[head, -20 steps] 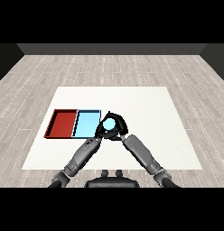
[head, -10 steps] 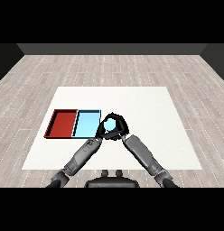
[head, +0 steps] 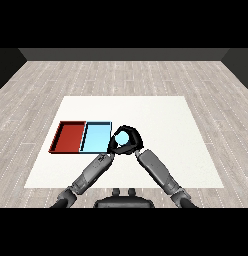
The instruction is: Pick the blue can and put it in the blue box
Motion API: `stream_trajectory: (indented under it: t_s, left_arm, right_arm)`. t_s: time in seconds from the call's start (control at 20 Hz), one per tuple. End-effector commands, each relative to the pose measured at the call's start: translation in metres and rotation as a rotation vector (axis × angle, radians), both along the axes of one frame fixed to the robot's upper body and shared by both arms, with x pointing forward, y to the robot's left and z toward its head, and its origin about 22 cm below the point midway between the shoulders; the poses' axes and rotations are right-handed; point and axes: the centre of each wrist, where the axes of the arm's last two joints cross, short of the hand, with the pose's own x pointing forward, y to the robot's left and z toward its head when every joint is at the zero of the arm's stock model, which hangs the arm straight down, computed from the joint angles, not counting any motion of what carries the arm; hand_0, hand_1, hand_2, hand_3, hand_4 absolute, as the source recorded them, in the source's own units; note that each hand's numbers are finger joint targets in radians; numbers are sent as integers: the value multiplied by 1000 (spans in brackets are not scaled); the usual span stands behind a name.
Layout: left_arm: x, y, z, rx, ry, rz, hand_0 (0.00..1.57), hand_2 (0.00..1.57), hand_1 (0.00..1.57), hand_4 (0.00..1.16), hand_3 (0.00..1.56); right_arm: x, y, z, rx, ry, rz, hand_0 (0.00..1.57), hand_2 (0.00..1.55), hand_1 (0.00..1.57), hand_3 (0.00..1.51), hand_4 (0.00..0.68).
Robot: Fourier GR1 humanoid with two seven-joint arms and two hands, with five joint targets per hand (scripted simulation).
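Note:
The blue can shows as a pale blue patch just right of the light blue tray, by its near right corner. My right hand is curled round the can, its fingers arching over the top. My left hand presses in against the can's left side, and the two black hands merge there, so its fingers cannot be made out. Whether the can stands on the table or hangs above it is hidden. The tray holds nothing.
A red tray lies against the blue tray's left side. Both sit on the white table, left of centre. My two grey forearms meet in a V in front of the trays.
The hands and the can have drifted very slightly right, staying at the blue tray's right edge. The hold on the can looks the same.

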Motion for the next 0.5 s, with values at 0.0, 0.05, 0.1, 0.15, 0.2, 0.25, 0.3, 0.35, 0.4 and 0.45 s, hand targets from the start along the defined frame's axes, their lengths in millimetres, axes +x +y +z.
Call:
stream_trajectory:
  t_s: [0.0,0.05,0.1,0.15,0.2,0.25,0.3,0.35,0.4,0.45]
  left_arm:
    - [5,7,6,-95,-13,76,1571,1492,1571,637,1259]
    - [5,-8,20,-113,-42,42,1571,1563,1571,643,1433]
    - [-1,-1,1,-96,-92,74,1571,1569,1571,676,1475]
    - [8,4,12,-108,-107,95,1571,1571,1571,702,1471]
    - [15,7,6,-117,-150,123,1571,1558,1571,884,1436]
    - [7,-1,8,-109,-158,110,1571,1552,1571,1044,1468]
    - [7,-1,7,-111,-158,111,1571,1552,1571,1044,1468]
    - [8,-2,6,-112,-159,111,1571,1552,1571,1044,1468]
    - [8,-2,6,-113,-160,111,1571,1552,1571,1044,1468]
    - [9,-3,5,-113,-160,111,1571,1552,1571,1044,1468]
  right_arm:
    - [2,-2,1,68,52,16,1457,1454,1457,1410,548]
    - [-1,11,3,94,64,37,1438,1434,1438,1393,520]
    - [3,4,-7,59,63,15,1338,1375,1338,1317,471]
    - [-19,14,-8,58,57,9,1178,1249,1178,1121,408]
    - [-7,10,-1,26,70,4,831,905,831,587,144]
    - [-8,4,1,32,81,-2,0,0,0,0,0]
    - [-4,0,0,13,73,-4,0,0,0,0,0]
    - [-4,-1,0,13,73,-4,0,0,0,0,0]
    - [-5,-1,0,13,73,-4,0,0,0,0,0]
    - [-5,-1,0,12,73,-3,0,0,0,0,0]
